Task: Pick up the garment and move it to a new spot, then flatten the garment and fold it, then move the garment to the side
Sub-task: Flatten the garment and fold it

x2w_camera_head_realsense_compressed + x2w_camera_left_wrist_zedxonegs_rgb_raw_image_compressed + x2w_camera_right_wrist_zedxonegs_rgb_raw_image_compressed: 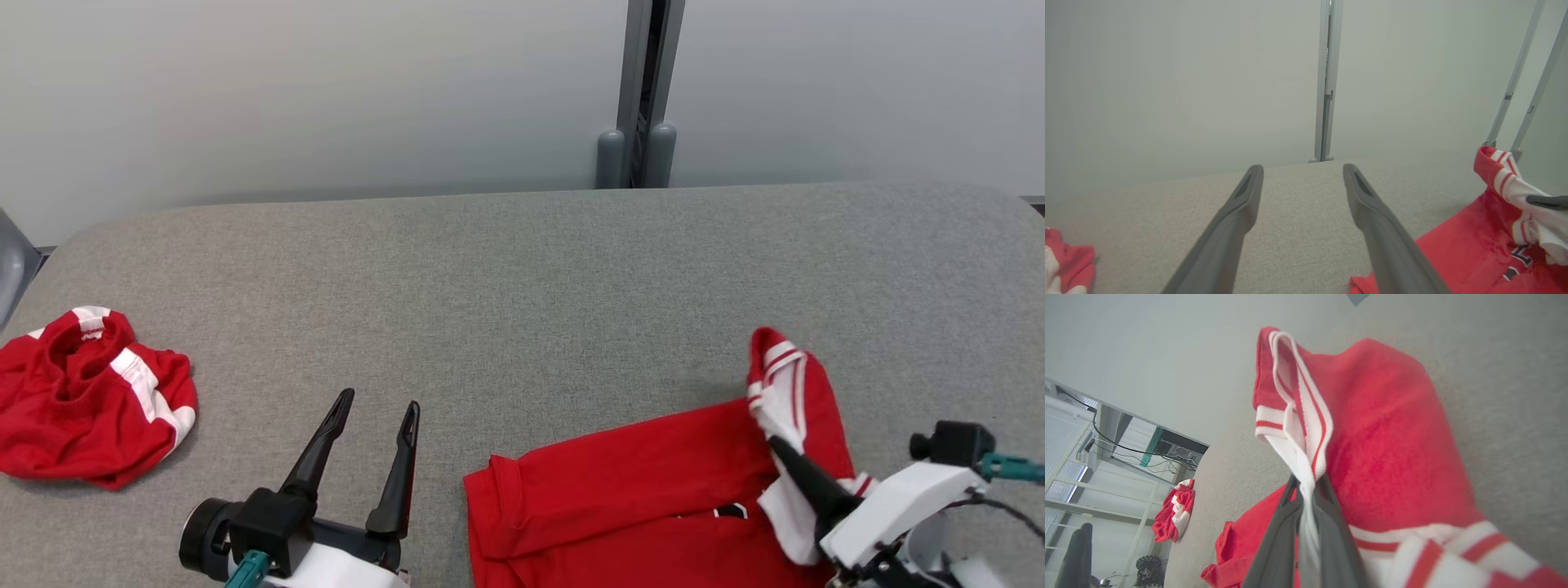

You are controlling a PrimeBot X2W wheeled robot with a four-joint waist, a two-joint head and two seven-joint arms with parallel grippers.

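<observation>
**Right gripper [775, 445] clamped on striped trim [780, 380], left gripper [380, 400] free**

The red garment [620, 482] lies at the near edge of the bench [522, 269], right of centre. It is mostly spread, with its left hem bunched into a ridge. The right gripper's fingers are pressed together on the white-and-red trim at the garment's right end, holding that end up in a peak. The rest lies on the bench. Collar or cuff, cannot tell.

The left gripper has its fingers wide apart and holds nothing. It hovers by the near edge, left of centre, near the garment's left hem but apart from it. A second red garment [90, 400] sits crumpled at the left edge, well apart.

Handling, as a judgement: light, limp knit with no stiffness — it should drape, crease and sag wherever unsupported. It looks likely to drag on the cloth-covered bench rather than slide. The ribbed trim is thicker, so it is a sound place to bite. For flattening, the bunched left hem looks like the second hold, pinched low at a corner.
</observation>
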